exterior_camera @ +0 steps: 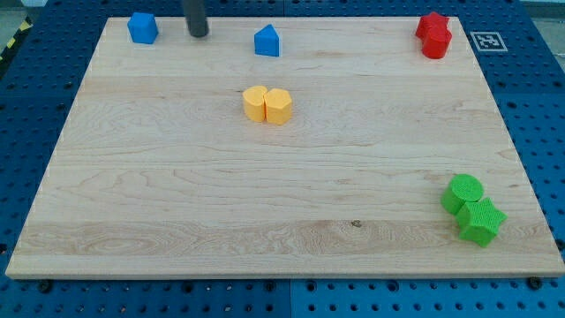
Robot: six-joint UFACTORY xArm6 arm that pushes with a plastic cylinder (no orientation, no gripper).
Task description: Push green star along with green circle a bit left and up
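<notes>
Green star: at your tabletop's lower right corner, touching green circle just above-left. Mid-board: two touching yellow blocks. Far edge: blue blocks, red pair. My tip sits between the blues; no pincer fitted.

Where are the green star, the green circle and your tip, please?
green star (481,221), camera view, on its top face.
green circle (464,190), camera view, on its round top face.
my tip (199,34), camera view, on the rod's very end, between the two blue blocks.
</notes>
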